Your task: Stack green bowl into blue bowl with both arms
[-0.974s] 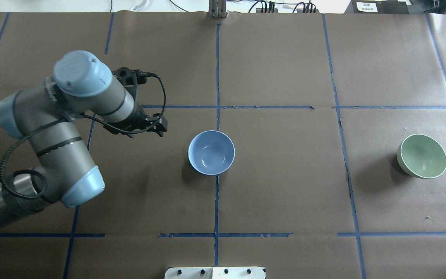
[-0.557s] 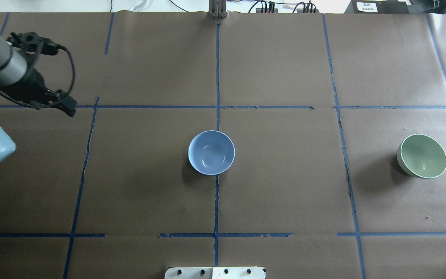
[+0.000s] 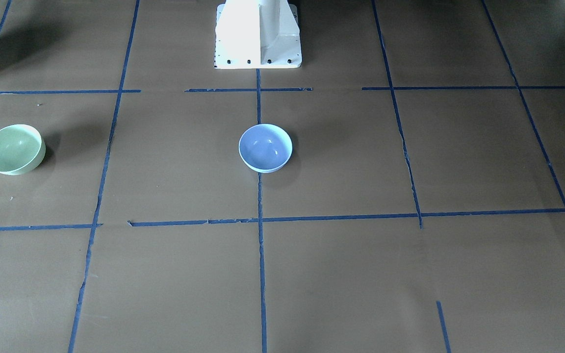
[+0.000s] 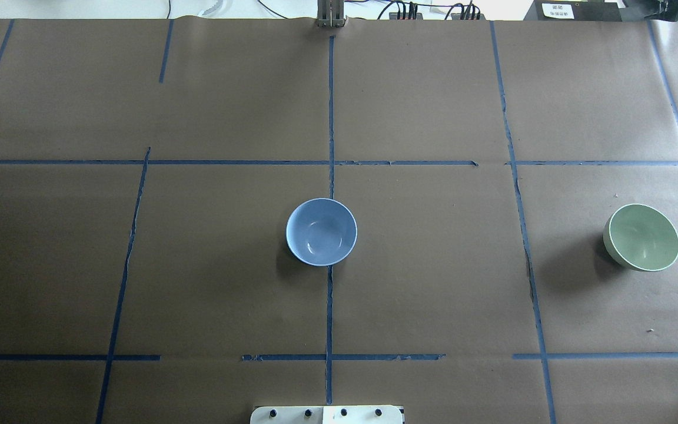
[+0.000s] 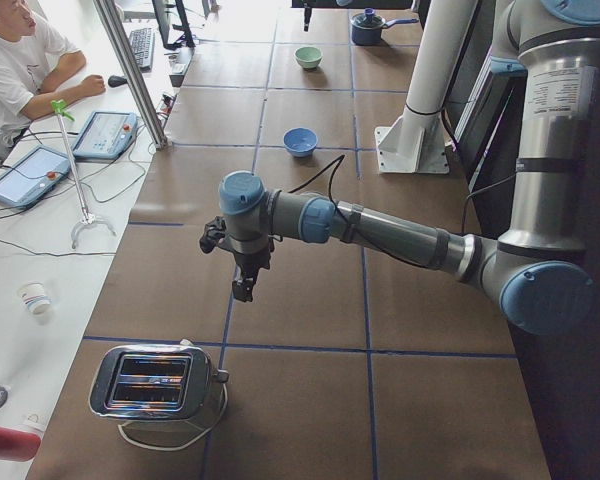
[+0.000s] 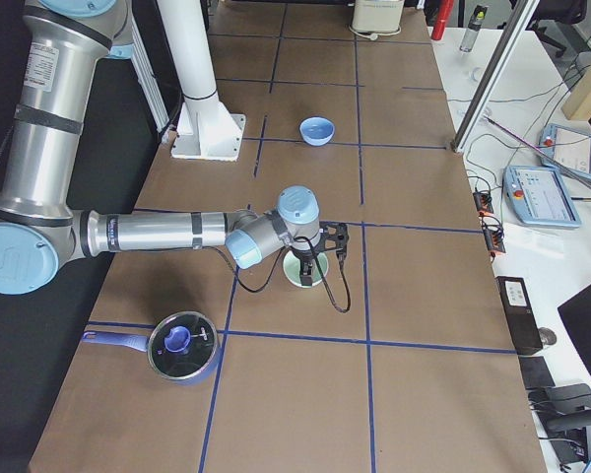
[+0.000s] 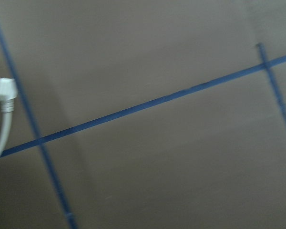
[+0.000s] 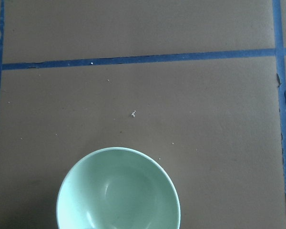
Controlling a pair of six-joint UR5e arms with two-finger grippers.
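**Bench (image 4: 433, 294).** Brown paper surface divided by blue tape lines. It carries both bowls.

**Left arm (image 5: 380, 228).** Extended over the robot's left end of the bench, well apart from both bowls. The left fingers (image 5: 244, 283) point down above bare paper. Whether they are wide or narrow cannot be told.

**Right arm (image 6: 158, 232).** Extended low across the bench. The right fingers (image 6: 306, 268) hang over the green bowl's outer side. Their spread cannot be told, and the right wrist view shows the bowl but no fingers.

**Blue bowl (image 4: 321, 231).** Upright and empty at the bench centre, on the middle tape line. It is the receiver and needs no grasp.

**Green bowl (image 4: 642, 237).** Upright and empty at the robot's right end, well apart from the blue bowl.

- Handling (judged): rigid, fairly light, glossy. The curved outer wall is likely slippery, so a grip across the body would tend to slide.
- Probably chips or breaks if dropped.
- Take hold at the rim, with one finger inside and one outside, and pinch the wall.
- Lift level and lower gently into the blue bowl.
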